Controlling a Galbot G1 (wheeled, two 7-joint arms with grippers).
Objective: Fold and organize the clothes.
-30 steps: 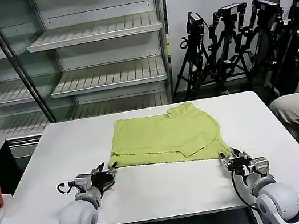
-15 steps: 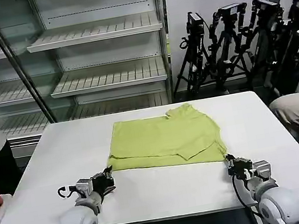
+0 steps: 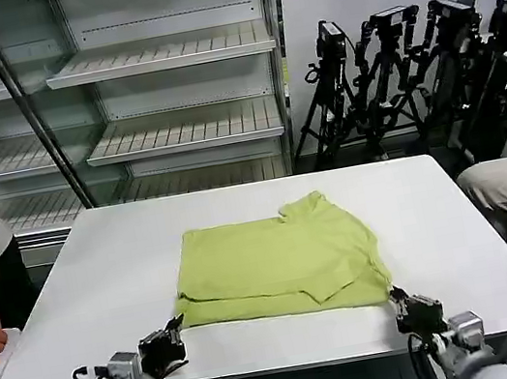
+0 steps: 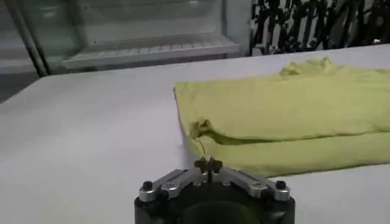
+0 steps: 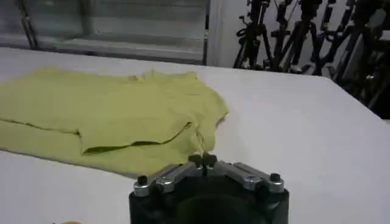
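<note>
T-shirt (image 3: 282, 265) folded on table (image 3: 102, 275) — both claws low, pinched closed.

The left gripper (image 4: 208, 163) sits low over the white table (image 4: 85, 134), its two fingertips (image 4: 200, 164) pressed together with a bit of fabric between them. Just beyond the tips lies the lime yellow-green T-shirt (image 4: 286, 112), folded flat on the table, with a small puckered bunch of fabric at its near corner and a doubled layer along its near edge. A thin crease runs from that bunched corner toward the fingertips. Behind the table stand grey metal shelves (image 4: 152, 50) and dark tripods (image 4: 311, 21).
</note>
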